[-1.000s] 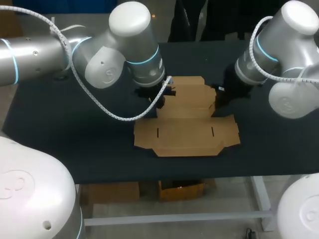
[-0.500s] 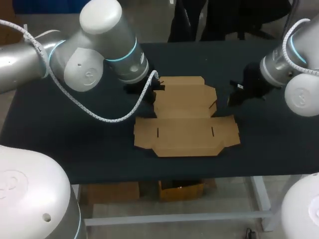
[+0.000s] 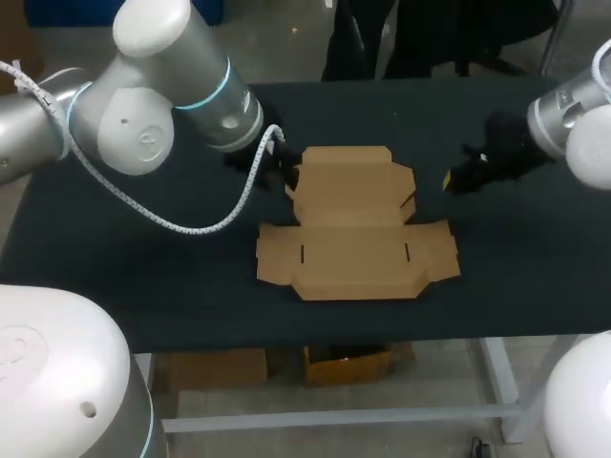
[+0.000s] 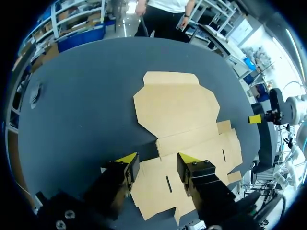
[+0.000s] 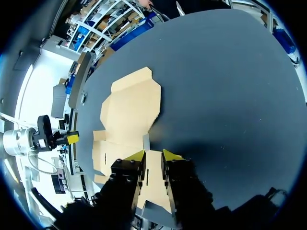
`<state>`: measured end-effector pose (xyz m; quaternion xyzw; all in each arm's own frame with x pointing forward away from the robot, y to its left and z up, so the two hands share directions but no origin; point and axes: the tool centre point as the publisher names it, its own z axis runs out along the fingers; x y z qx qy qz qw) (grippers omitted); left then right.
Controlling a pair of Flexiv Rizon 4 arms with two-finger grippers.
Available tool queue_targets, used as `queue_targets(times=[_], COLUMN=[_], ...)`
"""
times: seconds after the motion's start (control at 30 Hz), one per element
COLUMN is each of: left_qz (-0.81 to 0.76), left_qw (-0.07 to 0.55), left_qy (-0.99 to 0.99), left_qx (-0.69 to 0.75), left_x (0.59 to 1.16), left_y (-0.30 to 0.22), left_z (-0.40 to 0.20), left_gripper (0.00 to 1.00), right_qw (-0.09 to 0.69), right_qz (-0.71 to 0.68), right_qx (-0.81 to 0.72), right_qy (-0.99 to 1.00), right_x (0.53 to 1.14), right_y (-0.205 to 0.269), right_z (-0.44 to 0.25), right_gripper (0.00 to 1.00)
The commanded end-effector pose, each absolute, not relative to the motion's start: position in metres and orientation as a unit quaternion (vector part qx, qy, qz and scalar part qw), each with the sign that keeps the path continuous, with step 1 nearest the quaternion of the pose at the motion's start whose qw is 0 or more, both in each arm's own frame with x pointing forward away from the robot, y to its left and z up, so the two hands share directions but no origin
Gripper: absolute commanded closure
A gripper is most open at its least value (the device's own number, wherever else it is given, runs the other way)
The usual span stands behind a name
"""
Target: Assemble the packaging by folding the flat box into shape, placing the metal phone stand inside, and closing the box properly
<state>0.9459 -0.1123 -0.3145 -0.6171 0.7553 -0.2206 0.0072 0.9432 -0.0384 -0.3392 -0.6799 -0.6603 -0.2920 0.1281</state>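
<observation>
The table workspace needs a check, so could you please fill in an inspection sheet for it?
Surface: dark table, flat, with no damage visible.
Job's things: cardboard box lies unfolded at the table's middle; phone stand at the table's left edge.
Clutter: one small dark spot on the table, too small to identify.
Grippers: left claw open and empty, above the box's left edge; right claw open with a narrow gap, empty, off the box's right side.
Cables: white coiled cable hangs from the left arm over the table, clear of the box.
Surroundings: nothing seen reaching over the table.
</observation>
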Motion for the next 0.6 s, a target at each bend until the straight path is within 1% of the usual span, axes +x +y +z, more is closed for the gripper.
queue_targets(times=[0.03, 0.17, 0.37, 0.47, 0.6], left_qz=[-0.221, -0.22, -0.202, -0.2, -0.205], left_qw=[0.005, 0.004, -0.018, -0.018, -0.019], left_qy=[0.756, 0.756, 0.755, 0.755, 0.753], left_qx=[-0.616, -0.616, -0.623, -0.624, -0.625], left_x=[0.947, 0.948, 0.95, 0.949, 0.949], left_y=[-0.108, -0.105, -0.1, -0.095, -0.091], left_z=[-0.311, -0.306, -0.302, -0.297, -0.293], left_gripper=[0.0, 0.0, 0.0, 0.0, 0.0], right_qw=[0.195, 0.203, 0.21, 0.21, 0.214], right_qz=[-0.295, -0.292, -0.282, -0.278, -0.283], right_qx=[-0.655, -0.652, -0.649, -0.644, -0.636], right_qy=[-0.668, -0.67, -0.674, -0.681, -0.686], right_x=[0.95, 0.953, 0.956, 0.958, 0.963], right_y=[-0.047, -0.05, -0.053, -0.055, -0.056], right_z=[-0.338, -0.339, -0.338, -0.335, -0.336], right_gripper=[0.66, 0.67, 0.65, 0.62, 0.59])
